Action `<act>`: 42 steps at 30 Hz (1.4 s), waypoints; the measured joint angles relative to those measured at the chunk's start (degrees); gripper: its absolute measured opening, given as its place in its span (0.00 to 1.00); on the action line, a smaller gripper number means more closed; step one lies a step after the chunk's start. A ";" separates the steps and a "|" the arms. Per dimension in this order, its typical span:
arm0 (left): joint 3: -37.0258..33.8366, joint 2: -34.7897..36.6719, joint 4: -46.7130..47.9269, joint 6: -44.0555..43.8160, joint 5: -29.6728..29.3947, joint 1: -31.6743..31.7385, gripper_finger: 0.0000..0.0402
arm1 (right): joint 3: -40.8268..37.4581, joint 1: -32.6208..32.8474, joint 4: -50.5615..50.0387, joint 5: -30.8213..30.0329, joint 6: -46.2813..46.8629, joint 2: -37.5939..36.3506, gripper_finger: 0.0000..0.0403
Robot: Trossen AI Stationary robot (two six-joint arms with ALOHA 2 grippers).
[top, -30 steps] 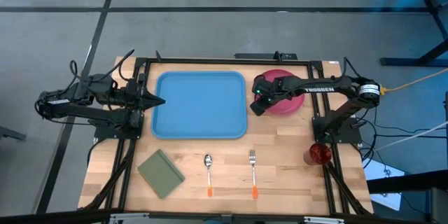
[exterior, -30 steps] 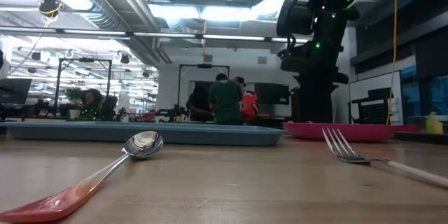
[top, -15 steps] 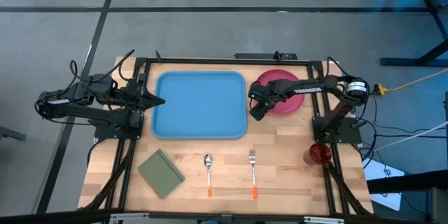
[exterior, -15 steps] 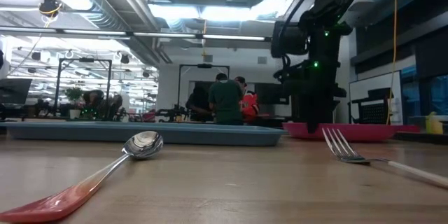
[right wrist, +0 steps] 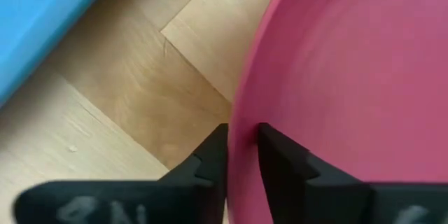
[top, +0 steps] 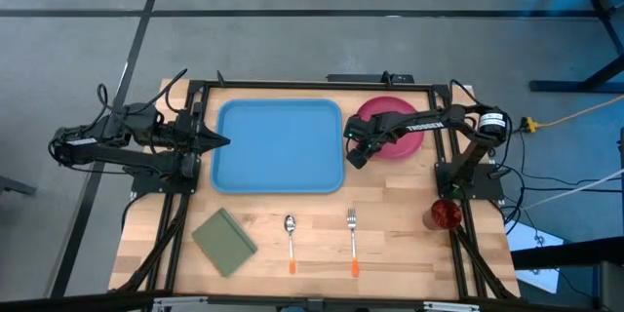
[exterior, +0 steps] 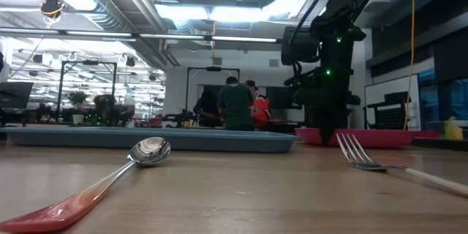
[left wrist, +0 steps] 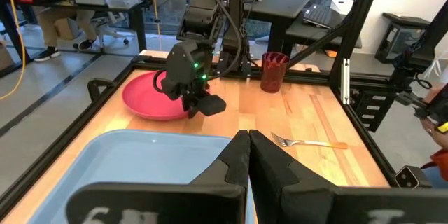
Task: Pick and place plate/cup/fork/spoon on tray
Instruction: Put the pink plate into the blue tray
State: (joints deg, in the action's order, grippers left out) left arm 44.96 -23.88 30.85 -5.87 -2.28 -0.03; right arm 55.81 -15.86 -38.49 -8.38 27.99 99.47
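Observation:
The pink-red plate (top: pixel 398 120) lies flat on the table just right of the light-blue tray (top: pixel 279 145). My right gripper (top: pixel 357 153) is down at the plate's near-left rim and closing on it; it also shows in the right wrist view (right wrist: pixel 243 136). My left gripper (top: pixel 222 140) is shut and empty at the tray's left edge. The spoon (top: pixel 290 239) and the fork (top: pixel 353 241) lie side by side near the table's front edge, their orange handles toward it. The dark red cup (top: pixel 444 214) stands upright at the right edge. My right gripper is closing on the plate's raised rim (right wrist: pixel 241 115) at its near-left side, one finger (right wrist: pixel 212 157) outside the rim and one finger (right wrist: pixel 283 161) inside. The fingers come from above, pointing down. The plate still lies flat on the table.
An olive-green pad (top: pixel 224 242) lies at the front left of the table. Black frame rails run along the table's edges. Bare wood lies between the tray and the cutlery. People stand in the room beyond the table (exterior: pixel 235 102).
My right gripper has come down from above the plate onto its near-left rim, shifting a little toward the table's near edge. The plate has stayed where it was.

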 joint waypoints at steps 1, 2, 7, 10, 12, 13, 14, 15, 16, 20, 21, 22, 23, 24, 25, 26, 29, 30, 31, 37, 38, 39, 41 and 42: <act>0.00 0.00 0.00 0.00 0.00 0.02 0.00 | 0.00 0.00 0.19 -0.23 0.00 -0.01 0.15; -0.01 0.00 -0.01 0.00 0.01 0.00 0.00 | 0.02 -0.02 0.32 -0.56 -0.04 -0.01 0.13; -0.01 0.00 -0.02 0.00 0.00 0.00 0.00 | 0.53 0.04 -0.35 -3.14 -0.97 -0.13 0.03; 0.00 0.00 -0.02 0.00 0.00 0.02 0.00 | 2.46 1.11 -3.03 -4.20 -1.46 0.00 0.02; 0.00 0.00 0.00 0.00 0.02 0.01 0.00 | 5.01 2.20 -5.59 -5.19 -1.53 -0.17 0.02; 0.00 0.00 -0.02 0.00 0.00 0.02 0.00 | 6.57 2.93 -6.70 -5.60 -1.57 -0.43 0.02; -0.01 0.00 -0.02 0.00 0.01 0.01 0.00 | 8.27 3.73 -7.90 -6.12 -1.57 -0.83 0.02; 0.00 0.00 0.00 0.00 0.02 0.00 0.00 | 10.00 4.56 -9.00 -6.82 -1.57 -1.15 0.02; -0.01 0.00 -0.02 0.00 0.00 0.00 0.00 | 11.77 5.46 -9.75 -7.56 -1.63 -1.48 0.02; 0.00 0.00 0.00 0.00 0.01 0.00 0.00 | 18.96 9.37 -8.80 -12.44 -5.40 -1.98 0.02; 0.00 0.00 -0.01 0.00 0.01 0.00 0.00 | 20.25 10.28 -7.47 -12.86 -7.37 -2.04 0.02; 0.00 0.00 -0.01 0.00 0.00 0.01 0.00 | 21.19 11.16 -5.41 -12.94 -9.57 -2.04 0.02; 0.01 0.00 0.00 0.00 0.02 0.00 0.00 | 21.86 11.96 -2.90 -12.62 -12.19 -2.04 0.02; -0.01 0.00 -0.01 0.00 0.00 0.00 0.00 | 22.24 12.69 -0.20 -11.81 -15.08 -2.04 0.02; 0.00 0.00 -0.02 0.00 0.00 0.02 0.00 | 22.35 13.31 2.52 -10.65 -17.87 -2.04 0.02; -0.01 0.00 0.00 0.00 0.00 0.00 0.00 | 22.36 13.82 5.32 -9.08 -20.42 -2.02 0.02; -0.01 0.00 -0.02 0.00 0.00 0.00 0.00 | 22.43 14.77 12.65 -3.12 -25.06 -0.47 0.02; -0.01 0.00 0.02 0.02 0.00 0.00 0.00 | 22.43 14.94 14.43 -1.57 -25.37 0.56 0.02; -0.01 0.00 -0.02 0.00 0.00 0.02 0.00 | 22.43 15.11 16.37 -0.62 -25.29 1.71 0.02; 0.01 0.00 -0.02 0.00 0.00 0.00 0.00 | 27.45 15.10 19.44 4.17 -25.24 11.64 0.02; -0.01 0.01 -0.02 0.00 0.01 0.00 0.00 | 29.58 15.19 18.12 4.75 -25.32 13.30 0.02; -0.01 0.00 0.00 0.00 0.00 0.01 0.00 | 31.71 15.38 16.73 5.07 -25.40 14.77 0.02; 0.01 0.00 -0.02 0.00 0.02 0.00 0.00 | 36.41 15.89 14.13 5.37 -26.18 17.64 0.02; -0.01 0.00 -0.01 0.01 0.01 0.01 0.00 | 38.61 16.24 12.68 5.45 -26.83 19.00 0.02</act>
State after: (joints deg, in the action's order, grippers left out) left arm 44.95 -23.88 30.84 -5.86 -2.28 -0.02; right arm 94.42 0.38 -25.80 -2.93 1.16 118.46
